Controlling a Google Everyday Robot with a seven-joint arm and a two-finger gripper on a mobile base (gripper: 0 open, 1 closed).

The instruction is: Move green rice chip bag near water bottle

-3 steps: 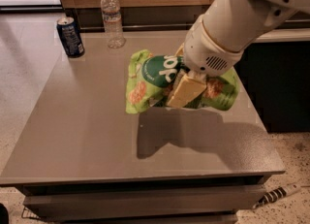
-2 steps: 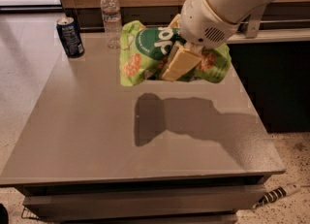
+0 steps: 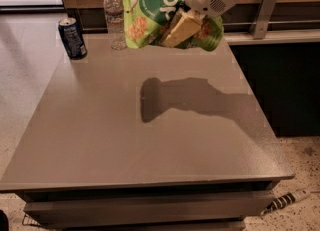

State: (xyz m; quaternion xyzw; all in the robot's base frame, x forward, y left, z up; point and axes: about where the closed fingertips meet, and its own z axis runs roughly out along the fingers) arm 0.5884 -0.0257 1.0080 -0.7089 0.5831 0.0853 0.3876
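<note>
Up at the far edge of the table [image 3: 125,145], the gripper [image 3: 172,30] is clamped on the green rice chip bag [image 3: 147,10]; its tan fingers [image 3: 184,24] press into the crinkled foil, one lying slantwise across the front of the bag, the other mostly hidden behind it; the bag hangs in the air, clear of the tabletop, tilted with its dark green circle facing the camera; its left edge sits just beside the water bottle [image 3: 115,17], which stands upright on the far left part of the table; whether bag and bottle touch cannot be told; a dark blue soda can [image 3: 72,37] stands upright near the far left corner, left of the bottle; the count is one bag, one bottle, one can, one gripper; a dark shadow [image 3: 185,97] of arm and bag lies on the tabletop below.
</note>
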